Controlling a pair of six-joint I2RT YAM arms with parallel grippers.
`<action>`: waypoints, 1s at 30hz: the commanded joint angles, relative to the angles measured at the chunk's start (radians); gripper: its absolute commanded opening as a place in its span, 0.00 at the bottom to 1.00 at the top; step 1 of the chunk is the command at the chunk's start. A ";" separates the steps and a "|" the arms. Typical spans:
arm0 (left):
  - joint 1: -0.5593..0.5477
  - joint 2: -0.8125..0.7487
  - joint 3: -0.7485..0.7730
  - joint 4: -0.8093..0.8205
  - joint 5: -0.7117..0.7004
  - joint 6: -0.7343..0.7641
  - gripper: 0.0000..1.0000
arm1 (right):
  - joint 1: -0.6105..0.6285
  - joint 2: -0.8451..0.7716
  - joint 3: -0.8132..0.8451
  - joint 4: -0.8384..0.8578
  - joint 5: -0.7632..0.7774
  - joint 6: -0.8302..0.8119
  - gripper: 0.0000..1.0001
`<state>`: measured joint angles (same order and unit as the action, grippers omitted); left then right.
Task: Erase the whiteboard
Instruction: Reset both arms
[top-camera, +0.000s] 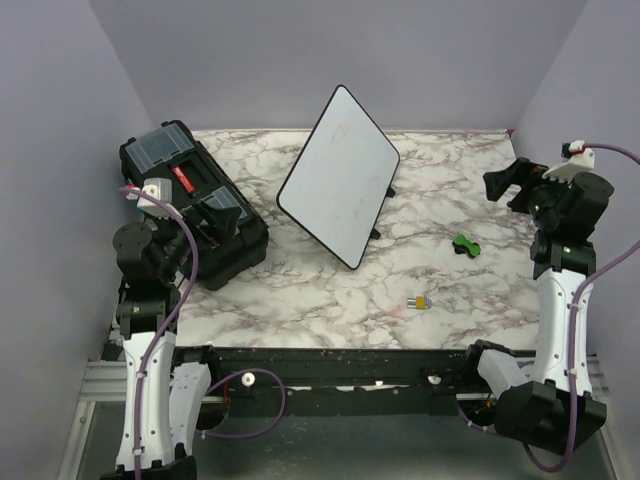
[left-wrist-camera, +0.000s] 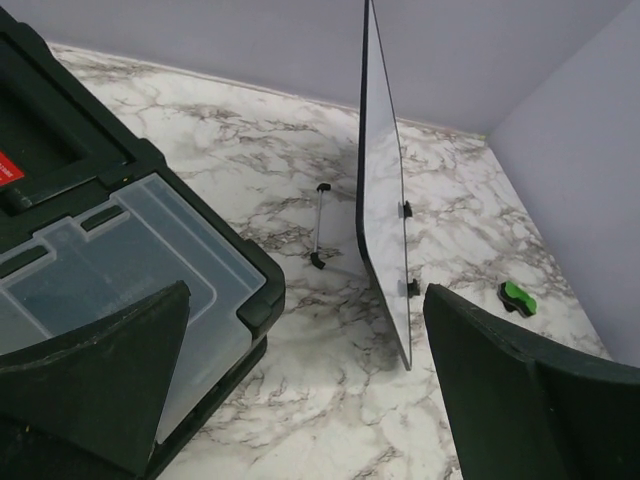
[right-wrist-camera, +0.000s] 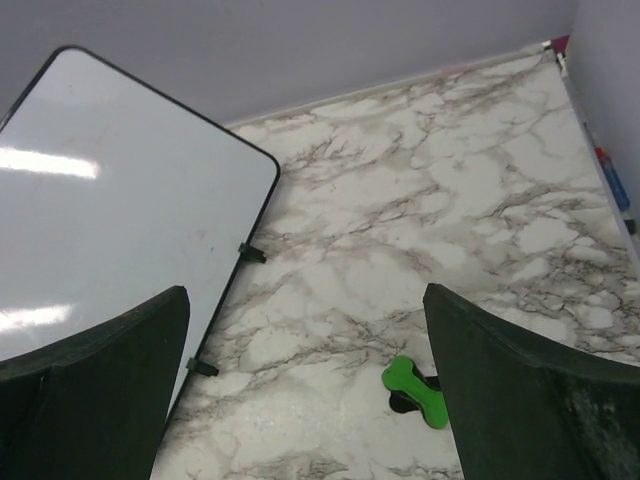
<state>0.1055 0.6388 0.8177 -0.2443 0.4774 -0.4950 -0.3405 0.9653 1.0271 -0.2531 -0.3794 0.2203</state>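
The whiteboard (top-camera: 338, 175) stands tilted on small black feet at the middle back of the marble table, its white face showing only faint smudges. The left wrist view catches the whiteboard (left-wrist-camera: 385, 220) almost edge-on; the right wrist view shows its face (right-wrist-camera: 110, 230) at the left. A green eraser (top-camera: 465, 245) lies on the table right of the board, also seen in the wrist views (left-wrist-camera: 517, 297) (right-wrist-camera: 418, 392). My left gripper (top-camera: 212, 212) (left-wrist-camera: 306, 290) hovers open over a black toolbox. My right gripper (top-camera: 505, 185) (right-wrist-camera: 307, 290) is open and raised at the right, holding nothing.
The black toolbox (top-camera: 195, 205) (left-wrist-camera: 100, 260), with a clear lid compartment, fills the left side of the table. A small yellow and grey object (top-camera: 418, 302) lies near the front edge. Purple walls close in the back and both sides.
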 joint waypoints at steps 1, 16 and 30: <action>0.006 -0.065 -0.113 0.073 -0.057 0.056 0.99 | 0.000 0.008 -0.110 0.117 -0.159 -0.023 1.00; -0.006 -0.161 -0.223 0.131 -0.033 0.138 0.99 | 0.000 0.033 -0.226 0.204 -0.585 -0.140 1.00; -0.005 -0.165 -0.255 0.276 0.226 0.101 0.99 | 0.000 0.087 -0.078 -0.429 -1.080 -0.785 1.00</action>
<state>0.1024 0.4904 0.5781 -0.0505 0.6109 -0.3817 -0.3397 1.0504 0.9306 -0.5259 -1.3987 -0.4171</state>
